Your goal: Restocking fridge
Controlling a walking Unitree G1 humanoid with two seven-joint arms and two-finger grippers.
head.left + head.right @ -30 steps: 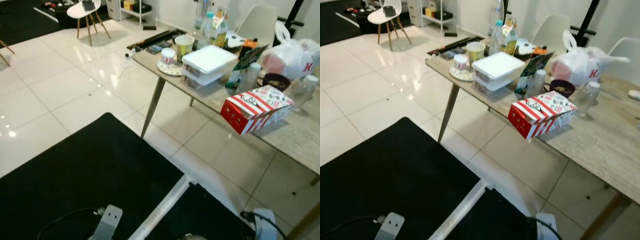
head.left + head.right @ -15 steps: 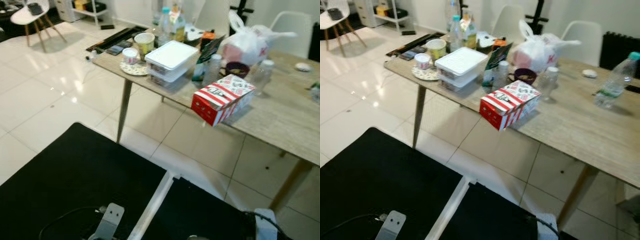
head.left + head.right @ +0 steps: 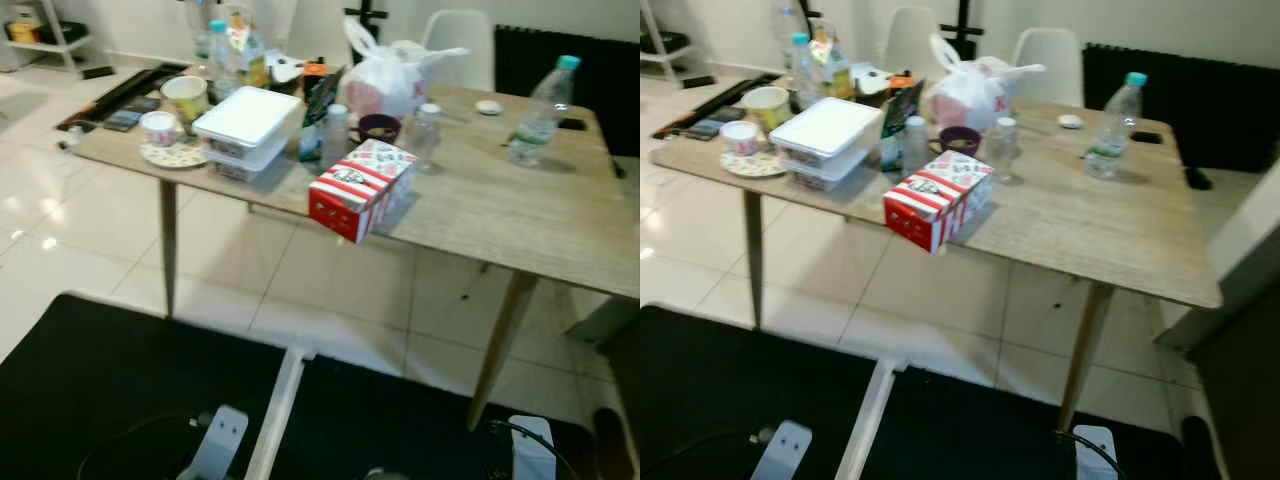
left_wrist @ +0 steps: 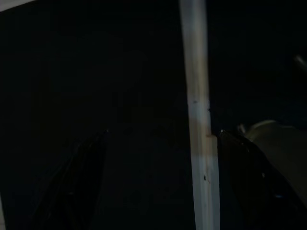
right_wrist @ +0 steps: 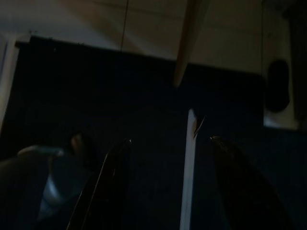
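The red-and-white striped cardboard box (image 3: 361,189) is lying at the near edge of the pale wooden bench (image 3: 520,220), one corner jutting past it. I judge it light, crushable cardboard, best taken across its long flat sides. The clear plastic water bottle (image 3: 541,110) is standing well apart, probably slippery. The left gripper (image 4: 158,158) and right gripper (image 5: 168,163) are hanging idle, fingers spread, empty.

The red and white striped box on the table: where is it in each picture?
Left eye view: red and white striped box at the table's near edge, centre.
Right eye view: same box, left of centre.
Wrist views: too dark to make it out.
Shared landmark: white lidded container beside it.
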